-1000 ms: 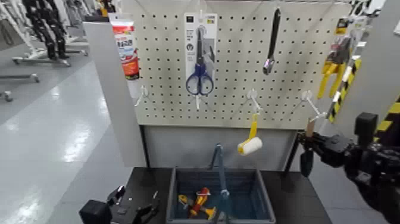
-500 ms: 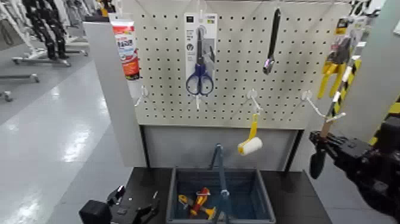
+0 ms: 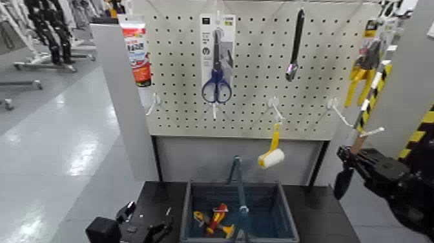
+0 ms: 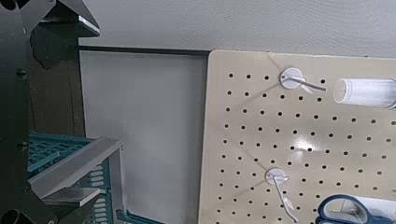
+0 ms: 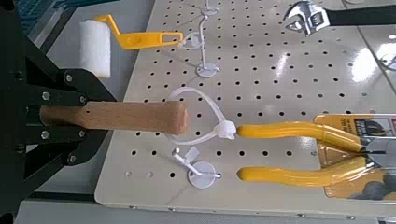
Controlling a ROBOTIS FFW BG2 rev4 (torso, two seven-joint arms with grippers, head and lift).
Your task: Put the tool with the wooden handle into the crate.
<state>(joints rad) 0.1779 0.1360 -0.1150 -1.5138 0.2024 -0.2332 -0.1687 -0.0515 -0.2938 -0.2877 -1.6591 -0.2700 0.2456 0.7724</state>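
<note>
A: Where is the trowel (image 3: 347,169)?

B: It is off the pegboard (image 3: 258,77), at the right of the head view and in front of the board's right part. The right gripper (image 3: 359,159) is clamped on its wooden handle; the dark blade hangs downward below the grip, above the black table (image 3: 323,220) and to the right of the crate (image 3: 285,216). In the right wrist view the handle (image 5: 117,118) lies between the black fingers (image 5: 47,89), its rounded end projecting toward the board.

A: And the crate?

B: It sits on the table below the board, hoop handle (image 3: 239,187) raised, with a red-and-yellow tool (image 3: 214,221) lying inside.

A: The other arm?

B: The left gripper (image 3: 152,227) rests low at the table's left, beside the crate; its fingers stand apart, holding nothing.

A: Nearby items?

B: A paint roller (image 3: 271,155) hangs on the board above the crate; yellow pliers (image 5: 308,154) hang near the handle's end.
</note>
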